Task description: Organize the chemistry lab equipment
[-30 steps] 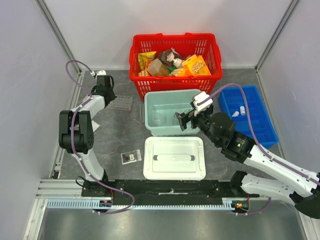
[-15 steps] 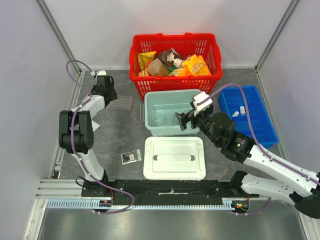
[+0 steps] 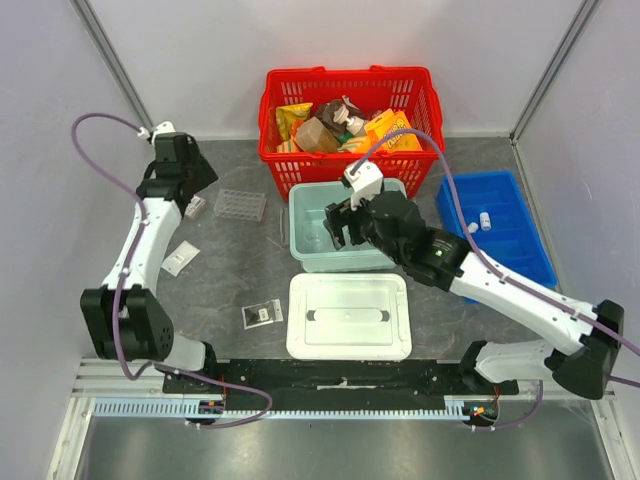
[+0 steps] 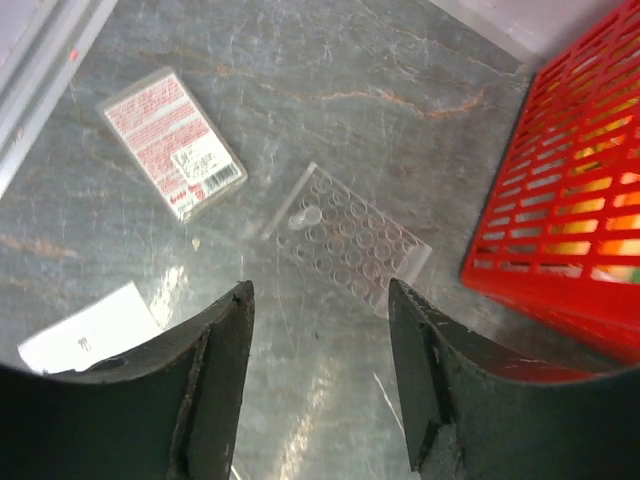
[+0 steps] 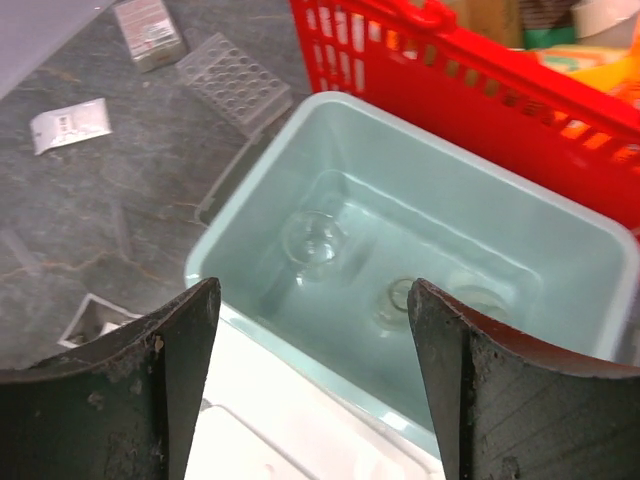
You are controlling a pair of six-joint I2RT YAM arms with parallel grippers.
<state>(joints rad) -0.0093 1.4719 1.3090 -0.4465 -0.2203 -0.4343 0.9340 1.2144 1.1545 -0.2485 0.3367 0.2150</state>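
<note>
Since the earlier frame both arms have shifted. The left arm has swung out toward the left wall and drawn back off the plate. The right arm has slid leftward from the bin's right edge to a spot over the bin, still covering part of the blue tray.

Our left claw (image 4: 320,325) stands with its jaws well apart and nothing between them, raised above the table (image 3: 230,270). Just past its fingertips lies the clear well plate (image 4: 347,243), flat on the grey surface. A red-printed packet (image 4: 172,143) lies just to the plate's left, and a white packet (image 4: 88,340) sits nearer, beside the left finger. The red basket (image 4: 560,230) rises on the plate's right.

Our right claw (image 5: 312,320) also has its jaws spread wide and holds nothing. It hangs over the teal bin (image 5: 250,220), which stands open. Three small glass flasks rest on the bin's floor: one (image 5: 313,238) toward the left and two more (image 5: 397,298) side by side toward the right. We cannot tell whether they stand upright.

The bin's white lid (image 3: 348,315) lies on the table on its near side. A small packet with a dark insert (image 3: 262,315) sits just left of that lid. To the right, the blue tray (image 3: 520,250) holds two tiny white vials (image 3: 484,220) near its middle. Behind the bin, the basket holds orange and yellow snack packs (image 3: 392,130).
</note>
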